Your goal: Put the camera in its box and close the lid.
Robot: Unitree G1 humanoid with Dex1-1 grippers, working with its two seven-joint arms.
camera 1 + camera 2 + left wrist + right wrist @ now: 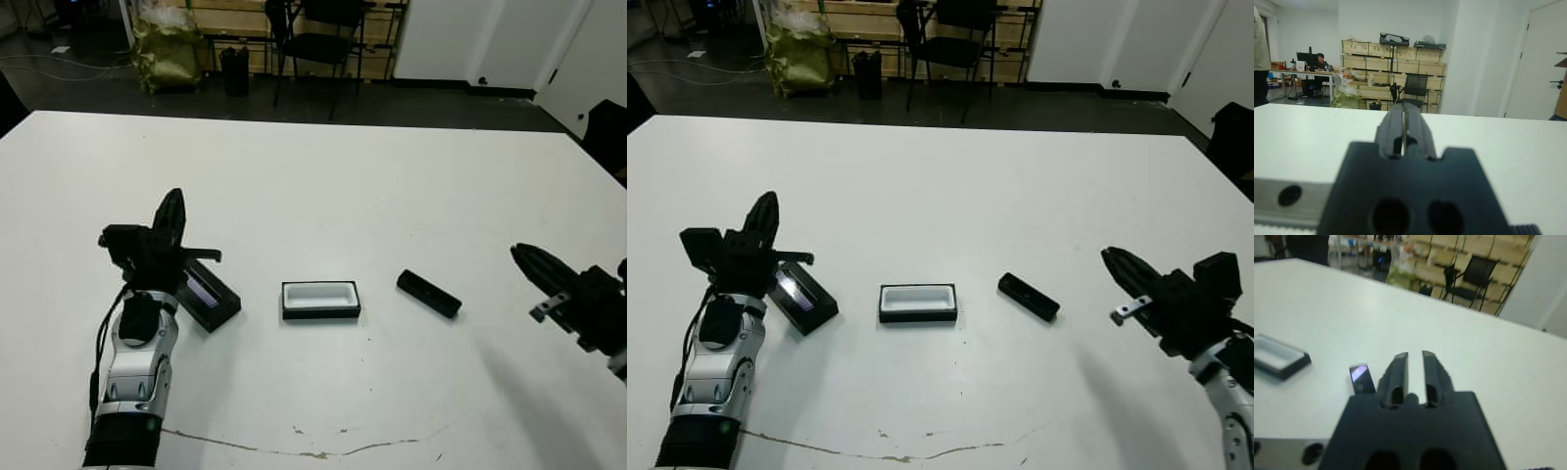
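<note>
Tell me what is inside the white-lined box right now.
The box shows only its bare white lining; nothing lies in it. The camera lies on the table to its right, and the lid to its left, partly hidden behind the left gripper.

— What sits in the middle of the table (392, 176)?

— The box (320, 300), a shallow black tray with a white lining, open and flat.

— And the camera (428, 294)?

— A slim black bar lying flat and angled, near the box on the right, apart from it.

— The lid (209, 297)?

— A black rectangle with a pale bluish strip, lying angled left of the box, not touching it.
</note>
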